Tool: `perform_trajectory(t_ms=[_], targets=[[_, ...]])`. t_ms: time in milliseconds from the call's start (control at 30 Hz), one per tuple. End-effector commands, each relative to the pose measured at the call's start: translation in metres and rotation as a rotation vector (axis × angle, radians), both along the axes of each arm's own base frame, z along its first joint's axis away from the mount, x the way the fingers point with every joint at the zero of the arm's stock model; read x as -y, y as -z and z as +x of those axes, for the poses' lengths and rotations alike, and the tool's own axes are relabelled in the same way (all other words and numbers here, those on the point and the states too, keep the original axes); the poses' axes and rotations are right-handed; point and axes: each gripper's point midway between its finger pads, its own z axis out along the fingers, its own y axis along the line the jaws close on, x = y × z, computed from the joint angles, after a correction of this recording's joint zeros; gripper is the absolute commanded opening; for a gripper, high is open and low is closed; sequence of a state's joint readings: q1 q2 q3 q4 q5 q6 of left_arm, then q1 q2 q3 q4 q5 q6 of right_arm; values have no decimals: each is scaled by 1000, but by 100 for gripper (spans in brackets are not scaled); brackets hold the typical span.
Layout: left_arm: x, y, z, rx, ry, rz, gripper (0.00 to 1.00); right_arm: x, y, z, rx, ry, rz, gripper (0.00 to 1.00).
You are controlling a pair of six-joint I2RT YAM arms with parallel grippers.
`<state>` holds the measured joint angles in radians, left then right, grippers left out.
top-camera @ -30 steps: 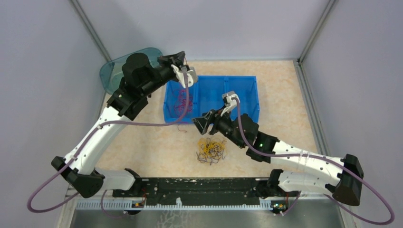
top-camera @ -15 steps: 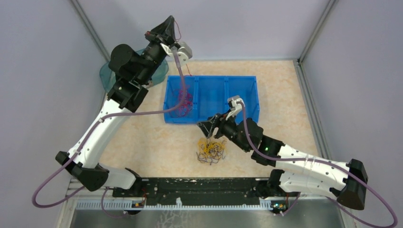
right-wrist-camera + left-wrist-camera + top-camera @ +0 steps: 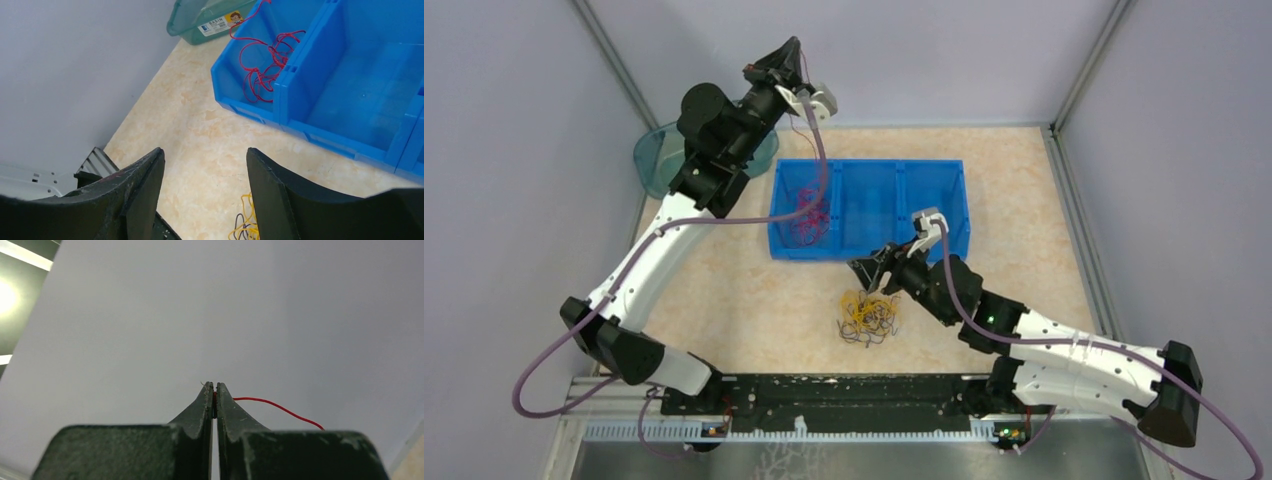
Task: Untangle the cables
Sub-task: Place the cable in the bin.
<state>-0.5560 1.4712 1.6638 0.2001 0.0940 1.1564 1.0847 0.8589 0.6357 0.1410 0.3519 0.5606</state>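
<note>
My left gripper (image 3: 790, 52) is raised high over the far left of the table, shut on a thin red cable (image 3: 280, 407) that trails off to the right (image 3: 801, 122). More red cable (image 3: 809, 212) lies heaped in the left compartment of the blue bin (image 3: 944, 168), and shows in the right wrist view (image 3: 265, 75). A tangle of yellow and dark cables (image 3: 870, 315) lies on the table in front of the bin. My right gripper (image 3: 871, 270) is open and empty well above the table, behind that tangle; its yellow strands (image 3: 245, 227) show low between my fingers.
A teal plastic basin (image 3: 652, 152) stands at the far left behind the left arm, also seen in the right wrist view (image 3: 210, 17). The bin's middle (image 3: 360, 85) and right compartments hold nothing. Grey walls close the sides.
My left gripper rose from the bin's left end to high at the back, pulling the red cable up. My right gripper slid right and toward the tangle.
</note>
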Motion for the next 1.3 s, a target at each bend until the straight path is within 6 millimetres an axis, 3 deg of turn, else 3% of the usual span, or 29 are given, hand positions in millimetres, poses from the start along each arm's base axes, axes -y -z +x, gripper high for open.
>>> perform_trajectory(t_ms=[0,100,367,533,667,867,1033,1133,1267], targets=[[-4,40,14,-69,3,29,8,6,-18,0,30,24,55,62],[-10,68,28,-105,-17,46,8,8,-18,-1,29,25,54,61],[-18,93,44,-173,-23,61,9,13,-16,-1,22,42,57,61],[-16,160,41,-368,-2,164,12,14,-15,-1,16,44,57,61],[-12,212,25,-582,53,176,15,16,-14,0,12,57,54,60],[-2,263,-2,-864,143,121,23,22,-12,-1,2,71,60,60],[-5,300,0,-1012,92,102,24,27,-8,-2,-10,82,70,59],[-5,316,1,-1074,74,107,32,28,-7,-2,-16,87,73,59],[-2,329,3,-1143,69,135,54,30,-7,-2,-18,92,74,59]])
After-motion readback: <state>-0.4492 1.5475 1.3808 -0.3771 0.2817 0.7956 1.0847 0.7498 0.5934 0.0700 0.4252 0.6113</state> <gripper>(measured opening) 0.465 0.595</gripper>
